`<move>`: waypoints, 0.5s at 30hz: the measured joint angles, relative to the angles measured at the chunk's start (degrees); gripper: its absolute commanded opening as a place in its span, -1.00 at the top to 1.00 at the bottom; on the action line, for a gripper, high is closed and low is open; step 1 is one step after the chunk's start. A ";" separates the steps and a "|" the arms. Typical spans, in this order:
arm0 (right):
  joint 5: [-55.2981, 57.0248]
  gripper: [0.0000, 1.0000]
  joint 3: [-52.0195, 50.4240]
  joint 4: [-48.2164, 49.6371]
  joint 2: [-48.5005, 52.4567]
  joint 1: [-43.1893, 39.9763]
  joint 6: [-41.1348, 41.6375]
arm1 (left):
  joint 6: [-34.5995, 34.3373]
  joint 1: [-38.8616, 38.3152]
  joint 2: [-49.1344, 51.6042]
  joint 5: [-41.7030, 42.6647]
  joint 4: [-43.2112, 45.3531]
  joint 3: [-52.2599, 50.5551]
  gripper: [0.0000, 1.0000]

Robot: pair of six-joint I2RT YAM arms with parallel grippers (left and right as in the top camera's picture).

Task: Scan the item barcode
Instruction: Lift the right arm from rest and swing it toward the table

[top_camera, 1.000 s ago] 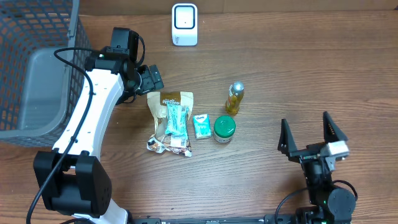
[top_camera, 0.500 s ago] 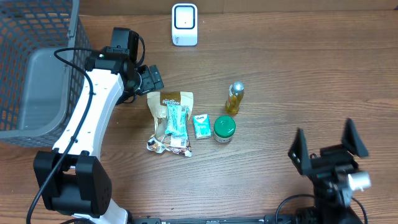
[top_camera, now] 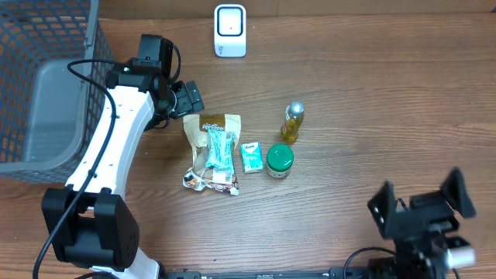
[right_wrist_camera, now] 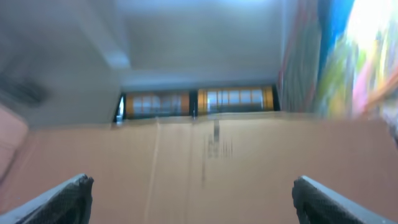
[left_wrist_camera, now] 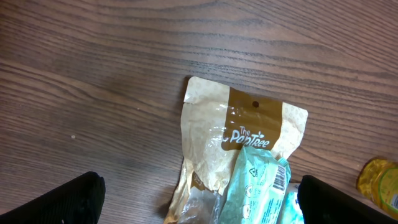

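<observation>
CHANGE: right gripper (top_camera: 421,203) has pulled back to the near edge, tilted upward, jaws spread, empty | left gripper (top_camera: 190,99) unmoved, jaws spread over brown pouch (left_wrist_camera: 239,130) | pouch flat on surface (top_camera: 372,93), well apart from scanner (top_camera: 230,30) | MEANING: pickup likely the left arm's; nothing scanned yet
</observation>
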 measured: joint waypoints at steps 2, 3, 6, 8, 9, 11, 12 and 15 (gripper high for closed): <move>0.04 -1.00 0.00 -6.34 0.02 0.02 0.02 | -0.02 0.00 0.00 0.00 0.00 0.00 -0.99; 0.52 -1.00 0.00 -9.25 0.11 0.02 -0.02 | 0.00 0.00 0.00 -0.02 0.00 0.00 -0.99; 1.66 -1.00 0.00 -15.52 0.07 0.02 0.63 | -0.02 0.00 0.00 -0.02 -0.02 0.00 -0.99; 0.98 -1.00 0.00 -20.44 0.07 0.02 3.06 | 0.00 0.00 0.00 -0.02 0.02 0.00 -0.99; 0.31 -1.00 0.00 -22.75 0.07 0.02 4.66 | -0.02 0.00 0.00 -0.02 -0.02 0.00 -0.99; -1.51 -1.00 0.00 -26.73 0.07 0.02 7.91 | -0.02 0.00 0.00 0.00 0.00 0.00 -0.99; -2.58 -1.00 0.00 -28.83 0.07 0.02 9.49 | 0.00 0.00 0.00 0.00 -0.02 0.00 -1.00; -5.29 -1.00 0.00 -35.41 0.07 0.02 13.22 | -0.02 0.00 0.00 0.00 0.00 0.00 -1.00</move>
